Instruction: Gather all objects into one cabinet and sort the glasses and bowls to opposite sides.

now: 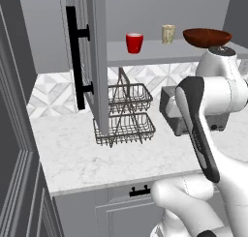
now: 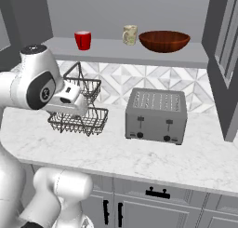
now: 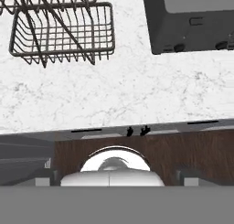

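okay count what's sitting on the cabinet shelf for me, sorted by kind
Red cup: 1
Cream patterned cup: 1
Dark reddish-brown bowl: 1
Total: 3

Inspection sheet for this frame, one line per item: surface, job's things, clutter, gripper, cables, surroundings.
Surface: white marble counter, tidy.
Job's things: on the grey cabinet shelf, from left to right in the right base view: red cup, cream patterned cup, wide brown bowl; all upright and apart.
Clutter: two-tier wire basket and silver toaster on the counter, side by side.
Gripper: fingertips stand far apart at the bottom of the hand view, open, holding nothing; hand looks down at the counter's front edge.
Cables: nothing seen.
Surroundings: cabinet door with black bar handle swung open; patterned tile backsplash; grey base cabinets below.
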